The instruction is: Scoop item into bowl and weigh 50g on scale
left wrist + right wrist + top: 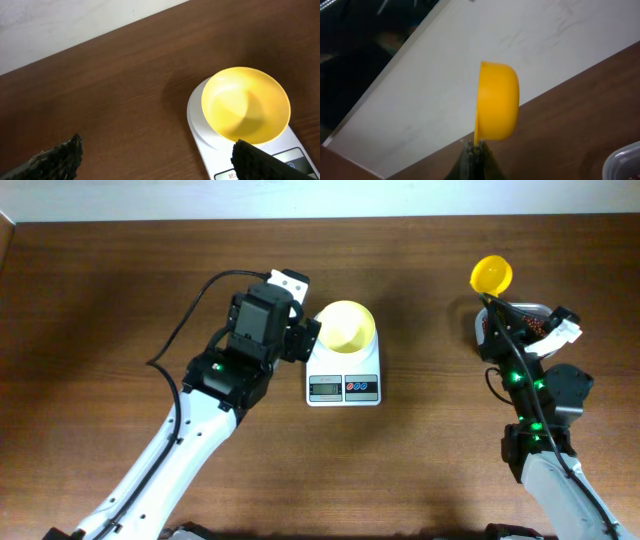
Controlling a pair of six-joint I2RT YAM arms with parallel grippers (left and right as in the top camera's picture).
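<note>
The pale-yellow bowl [346,326] [245,105] stands empty on the white scale [343,375] [200,125]. My left gripper [308,332] [157,161] sits just left of the bowl, jaws wide open with nothing between them; one fingertip [260,162] hangs over the scale's left edge. My right gripper [492,308] [476,147] is shut on the handle of a yellow scoop [491,275] [497,102], held on its side above the table at the far right. The dark red-brown beans [532,323] lie mostly hidden under the right arm.
A clear plastic container [540,310] [625,162] holding the beans sits under the right wrist. A black cable [185,320] loops off the left arm. A pale wall [470,45] runs along the table's far edge.
</note>
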